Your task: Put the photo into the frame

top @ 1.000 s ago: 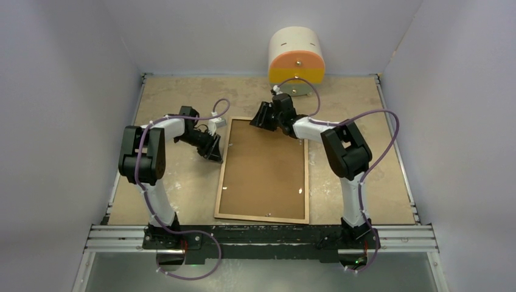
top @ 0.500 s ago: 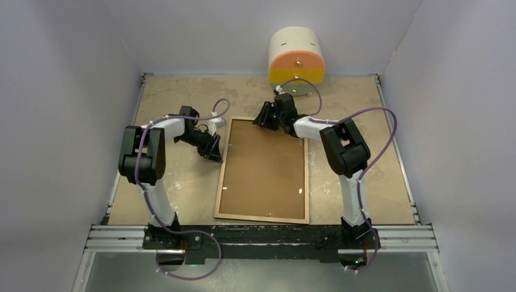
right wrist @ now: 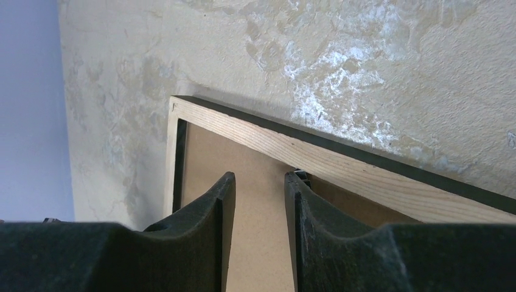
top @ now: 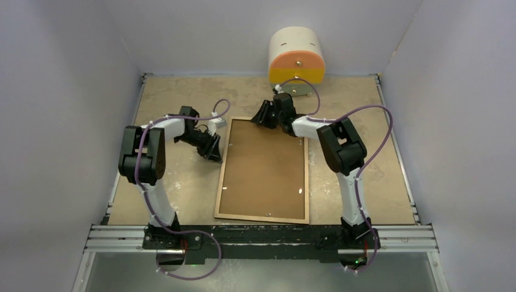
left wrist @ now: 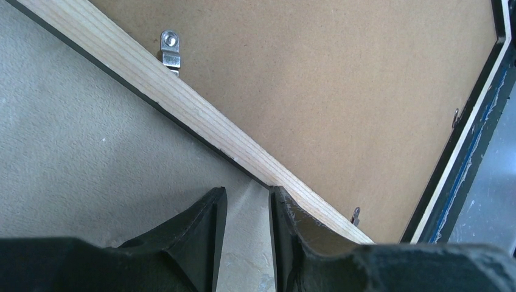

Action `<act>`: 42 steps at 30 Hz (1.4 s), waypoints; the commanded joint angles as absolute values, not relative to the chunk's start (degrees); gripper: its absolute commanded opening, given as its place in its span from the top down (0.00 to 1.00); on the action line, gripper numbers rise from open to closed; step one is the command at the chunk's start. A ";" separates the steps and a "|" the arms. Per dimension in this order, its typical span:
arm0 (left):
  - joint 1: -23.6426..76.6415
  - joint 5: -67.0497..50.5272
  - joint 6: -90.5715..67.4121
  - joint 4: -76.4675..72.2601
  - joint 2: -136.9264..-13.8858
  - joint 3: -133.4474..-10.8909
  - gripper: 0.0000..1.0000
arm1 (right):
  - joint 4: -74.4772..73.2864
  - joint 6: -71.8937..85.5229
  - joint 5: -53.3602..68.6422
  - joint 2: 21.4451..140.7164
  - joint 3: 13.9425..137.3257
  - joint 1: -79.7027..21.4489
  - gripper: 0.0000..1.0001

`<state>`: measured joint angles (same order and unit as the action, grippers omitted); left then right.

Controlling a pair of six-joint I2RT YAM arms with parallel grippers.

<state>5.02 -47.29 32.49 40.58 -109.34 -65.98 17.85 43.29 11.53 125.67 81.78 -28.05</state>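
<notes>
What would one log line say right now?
frame: back up | board: inside it | left hand: open, left edge | right hand: open, far edge

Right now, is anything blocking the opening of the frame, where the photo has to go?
Yes. The brown backing board fills the whole opening of the frame, which lies back side up. Small metal tabs on the wooden rim sit at the board's edge. The photo is not in view.
</notes>
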 commanded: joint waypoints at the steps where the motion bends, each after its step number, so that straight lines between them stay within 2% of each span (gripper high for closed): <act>1: 5.36 -44.65 34.81 40.96 -109.36 -65.08 0.66 | 18.01 44.03 11.35 126.91 83.55 -27.86 0.62; 11: 5.36 -44.30 35.17 41.21 -108.99 -65.17 0.66 | 17.76 42.85 11.96 125.70 83.68 -27.65 0.62; 15: 5.36 -44.25 35.54 41.96 -108.59 -65.55 0.66 | 15.56 40.71 12.86 120.68 82.87 -27.69 0.52; 19: 5.36 -44.54 35.68 42.25 -108.03 -65.81 0.66 | 12.26 39.89 9.23 111.48 75.96 -27.69 0.39; 24: 5.31 -44.83 35.65 42.75 -107.74 -66.18 0.64 | 4.91 38.60 1.08 103.00 67.35 -27.48 0.36; 26: 5.34 -44.63 36.21 43.39 -107.25 -66.26 0.60 | 1.71 38.50 -2.48 99.81 64.49 -26.83 0.33; 30: 4.83 -43.92 39.44 46.16 -105.21 -66.83 0.50 | -4.23 39.08 -9.96 92.23 58.34 -24.81 0.21; 33: 3.99 -41.74 43.49 49.08 -104.47 -67.81 0.47 | -6.21 40.28 -15.34 87.64 54.45 -22.46 0.09; 35: 3.81 -39.18 46.01 50.18 -104.18 -67.82 0.46 | -6.26 41.05 -16.78 86.66 52.83 -20.75 0.02; 42: 7.38 -30.01 48.35 45.24 -101.75 -59.72 0.47 | -0.89 41.58 -9.33 96.42 55.18 -18.98 0.01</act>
